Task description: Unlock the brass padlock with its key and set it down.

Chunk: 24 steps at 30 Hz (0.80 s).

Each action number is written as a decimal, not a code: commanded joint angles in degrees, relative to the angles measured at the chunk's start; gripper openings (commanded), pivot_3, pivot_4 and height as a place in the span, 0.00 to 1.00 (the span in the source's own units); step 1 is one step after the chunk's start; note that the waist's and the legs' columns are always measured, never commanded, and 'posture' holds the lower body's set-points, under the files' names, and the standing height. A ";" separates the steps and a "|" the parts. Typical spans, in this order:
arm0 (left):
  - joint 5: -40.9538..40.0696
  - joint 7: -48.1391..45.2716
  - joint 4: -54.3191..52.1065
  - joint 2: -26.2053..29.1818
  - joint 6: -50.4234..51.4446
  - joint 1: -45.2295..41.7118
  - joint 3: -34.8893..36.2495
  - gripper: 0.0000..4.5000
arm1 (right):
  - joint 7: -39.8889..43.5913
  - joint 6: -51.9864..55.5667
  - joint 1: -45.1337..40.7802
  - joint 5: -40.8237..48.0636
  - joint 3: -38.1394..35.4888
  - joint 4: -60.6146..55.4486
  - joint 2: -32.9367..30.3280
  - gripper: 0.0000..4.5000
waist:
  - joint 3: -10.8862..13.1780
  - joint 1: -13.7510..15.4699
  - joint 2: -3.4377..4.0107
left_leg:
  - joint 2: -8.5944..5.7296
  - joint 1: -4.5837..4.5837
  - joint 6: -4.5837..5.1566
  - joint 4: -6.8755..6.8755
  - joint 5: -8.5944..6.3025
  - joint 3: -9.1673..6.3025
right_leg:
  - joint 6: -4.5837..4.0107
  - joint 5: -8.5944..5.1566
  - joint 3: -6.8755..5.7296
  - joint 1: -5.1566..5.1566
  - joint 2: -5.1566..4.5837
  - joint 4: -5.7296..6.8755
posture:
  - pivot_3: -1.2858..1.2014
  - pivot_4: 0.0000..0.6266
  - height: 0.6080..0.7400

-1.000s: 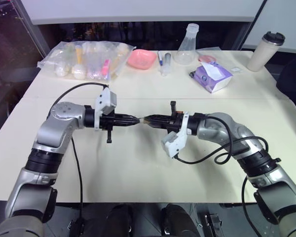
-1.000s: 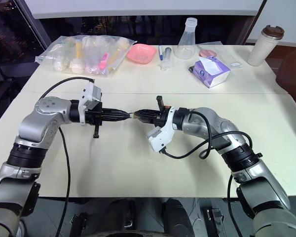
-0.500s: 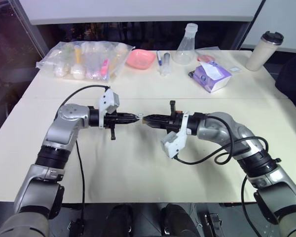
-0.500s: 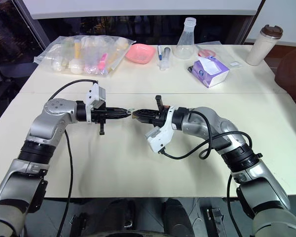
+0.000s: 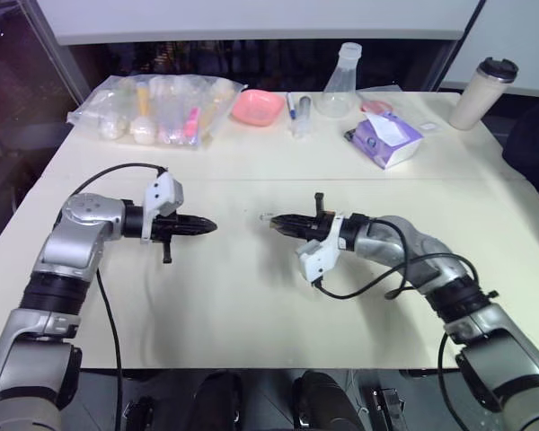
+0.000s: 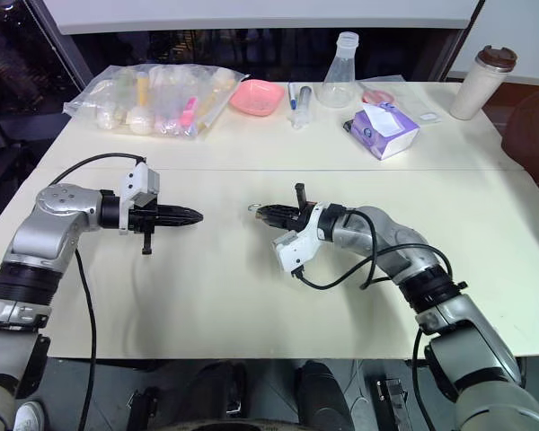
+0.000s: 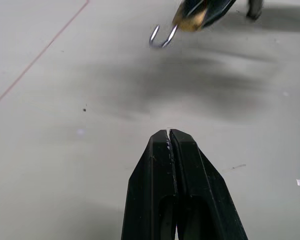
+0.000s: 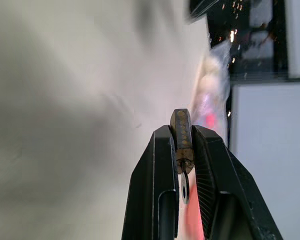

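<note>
My right gripper (image 5: 274,219) hangs low over the middle of the table, shut on the brass padlock (image 8: 181,131), a small golden block pinched between its two fingers. The silvery shackle (image 7: 160,41) sticks out as an open hook beyond the fingertips. The key (image 8: 184,189) sits in the padlock's base, its round head between the fingers. My left gripper (image 5: 211,226) is shut with nothing in it. It points at the padlock from the left, a clear gap away.
Along the table's far edge stand a plastic bag of items (image 5: 157,108), a pink dish (image 5: 257,106), a glass flask (image 5: 339,85), a purple tissue box (image 5: 388,137) and a lidded cup (image 5: 482,92). A seam (image 5: 251,179) crosses the cream tabletop behind both grippers.
The two grippers were tip to tip and have parted. My left gripper drew back to the left. My right gripper sank toward the table with the padlock, whose shackle now shows as an open hook.
</note>
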 commanded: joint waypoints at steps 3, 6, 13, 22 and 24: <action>-2.59 1.34 -6.23 0.53 2.52 0.67 2.73 0.01 | -7.36 -3.20 -3.40 -4.24 3.18 11.52 2.27 0.00 | 0.00 -0.09 0.00 | 0.00 0.00 -0.01 -0.02 0.00 0.01 | 0.00 0.00 0.02 -0.04 -0.01 0.03 | 0.52 0.24 0.81; -2.61 1.70 -6.91 0.48 3.01 1.02 2.96 0.01 | -9.50 -4.12 -4.72 -5.13 4.21 14.78 3.11 0.00 | 0.00 -0.25 0.00 | 0.01 0.01 -0.04 -0.01 0.02 0.05 | 0.00 0.00 0.04 -0.05 0.01 0.06 | 0.52 0.24 0.81; -2.67 1.93 -7.47 0.73 3.03 1.69 3.22 0.00 | -4.27 -5.06 -3.66 -0.89 5.12 14.37 3.80 0.52 | 0.00 -0.34 0.00 | 0.00 0.07 -0.08 -0.01 0.05 0.05 | 0.00 0.00 0.06 -0.07 0.00 0.21 | 0.52 0.24 0.81; -3.47 1.48 -8.35 0.89 4.07 1.57 2.97 0.00 | 17.88 6.31 4.09 16.53 1.48 -3.86 -1.85 0.99 | 0.00 0.20 0.00 | 0.00 0.09 0.00 -0.01 0.00 0.02 | 0.00 0.00 0.05 -0.02 -0.03 0.22 | 0.52 0.24 0.81; -4.14 0.93 -9.14 1.10 5.13 1.66 2.94 0.00 | 22.28 9.61 5.76 19.98 0.15 -8.67 -4.57 0.99 | 0.00 0.30 0.00 | -0.01 0.09 0.10 0.00 -0.06 0.00 | 0.00 0.00 0.04 0.02 -0.05 0.20 | 0.52 0.24 0.81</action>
